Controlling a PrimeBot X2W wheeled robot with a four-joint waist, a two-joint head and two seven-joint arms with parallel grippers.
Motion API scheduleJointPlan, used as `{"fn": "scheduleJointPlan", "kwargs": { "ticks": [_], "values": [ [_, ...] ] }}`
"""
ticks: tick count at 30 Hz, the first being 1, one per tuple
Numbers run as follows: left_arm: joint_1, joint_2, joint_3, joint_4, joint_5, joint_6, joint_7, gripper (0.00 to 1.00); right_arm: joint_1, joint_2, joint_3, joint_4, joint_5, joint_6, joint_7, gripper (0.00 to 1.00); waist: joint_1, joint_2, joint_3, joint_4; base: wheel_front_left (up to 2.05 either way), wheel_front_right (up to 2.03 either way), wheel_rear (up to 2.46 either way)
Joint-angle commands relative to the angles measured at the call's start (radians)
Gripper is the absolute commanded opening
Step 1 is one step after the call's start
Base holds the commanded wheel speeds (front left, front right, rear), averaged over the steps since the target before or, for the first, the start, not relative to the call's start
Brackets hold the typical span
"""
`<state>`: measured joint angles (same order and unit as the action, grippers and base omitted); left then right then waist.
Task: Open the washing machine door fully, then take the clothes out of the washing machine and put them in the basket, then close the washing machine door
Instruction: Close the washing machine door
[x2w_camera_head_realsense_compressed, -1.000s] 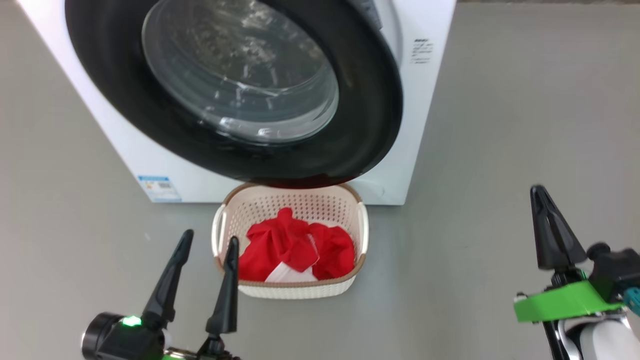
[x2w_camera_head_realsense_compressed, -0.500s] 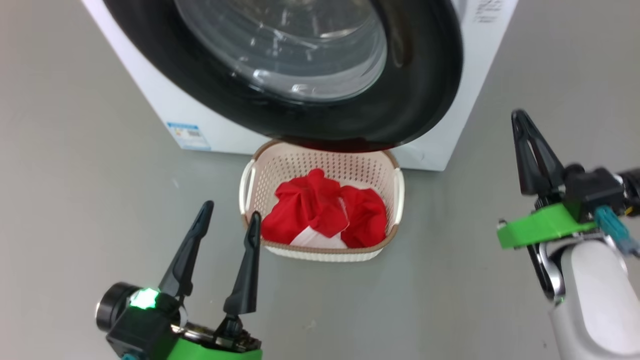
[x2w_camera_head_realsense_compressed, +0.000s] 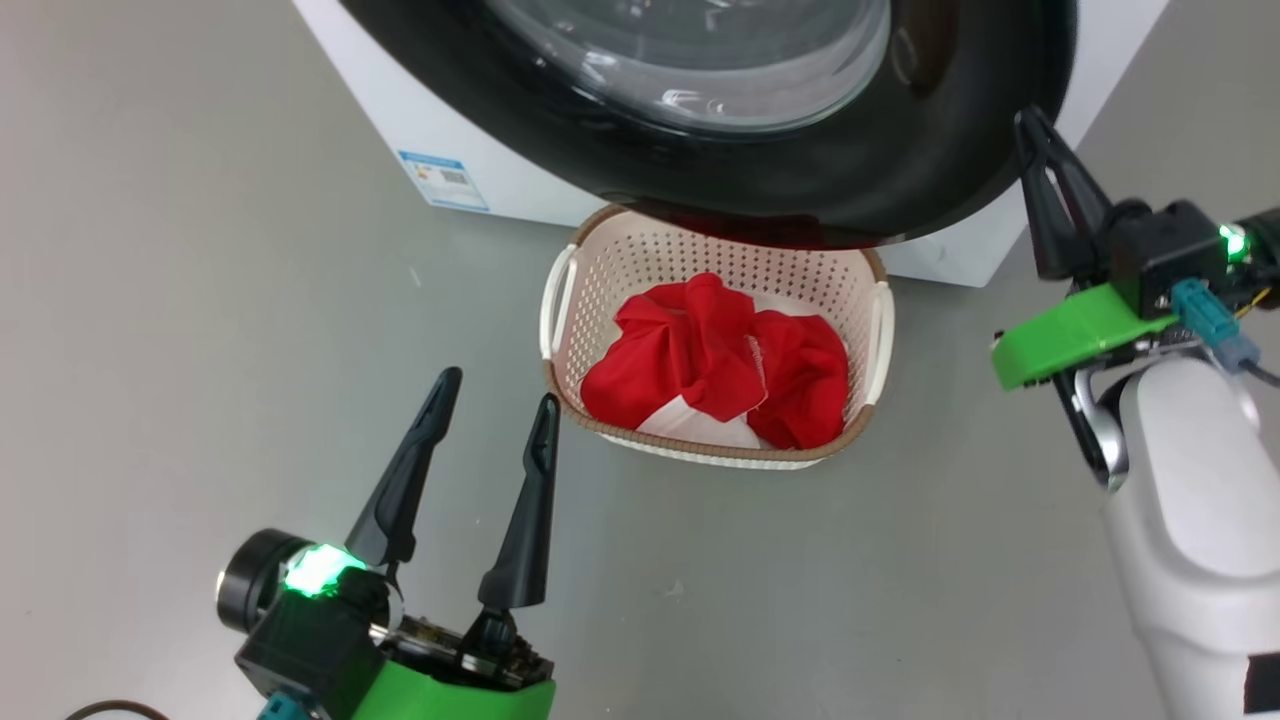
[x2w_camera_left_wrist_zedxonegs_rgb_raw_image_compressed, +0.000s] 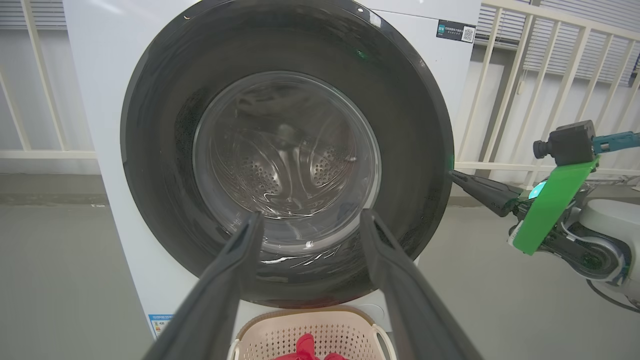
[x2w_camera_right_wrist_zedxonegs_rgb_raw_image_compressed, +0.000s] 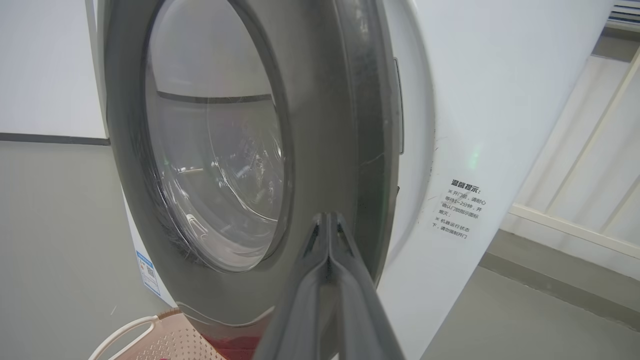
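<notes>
Right gripper (x2w_camera_head_realsense_compressed: 1027, 118) pinched together at door (x2w_camera_head_realsense_compressed: 800, 190) rim's edge, left gripper (x2w_camera_head_realsense_compressed: 498, 388) spread wide beside basket (x2w_camera_head_realsense_compressed: 700, 452), clothes (x2w_camera_head_realsense_compressed: 720, 350) inside.

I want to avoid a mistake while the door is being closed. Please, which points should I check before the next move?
1. The clothes lie in the basket: ok.
2. No red is seen in the drum through the washing machine door: ok.
3. The left gripper is open and apart from the door: ok.
4. The right gripper is shut, with its tip at the door's rim: ok.
5. The door is fully latched against the washing machine: cannot tell.
</notes>
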<state>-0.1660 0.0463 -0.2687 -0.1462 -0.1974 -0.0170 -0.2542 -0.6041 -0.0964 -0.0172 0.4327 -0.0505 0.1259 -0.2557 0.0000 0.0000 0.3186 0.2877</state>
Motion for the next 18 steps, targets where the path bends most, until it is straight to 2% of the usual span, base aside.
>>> {"fn": "scheduleJointPlan", "kwargs": {
  "ticks": [1,18],
  "values": [
    [-0.025,0.004,0.024,-0.030,-0.006,0.008,-0.008,1.00,-0.035,0.002,0.023,-0.012,-0.015,0.005,-0.006,0.00,0.0000,0.0000,0.018,0.019,0.00,0.00,0.00],
    [-0.047,0.004,0.004,-0.046,-0.060,0.036,-0.008,1.00,-0.225,-0.054,0.005,0.106,-0.059,0.005,-0.006,0.00,0.0000,0.0000,0.068,0.053,0.00,0.00,0.00]
  ]
}}
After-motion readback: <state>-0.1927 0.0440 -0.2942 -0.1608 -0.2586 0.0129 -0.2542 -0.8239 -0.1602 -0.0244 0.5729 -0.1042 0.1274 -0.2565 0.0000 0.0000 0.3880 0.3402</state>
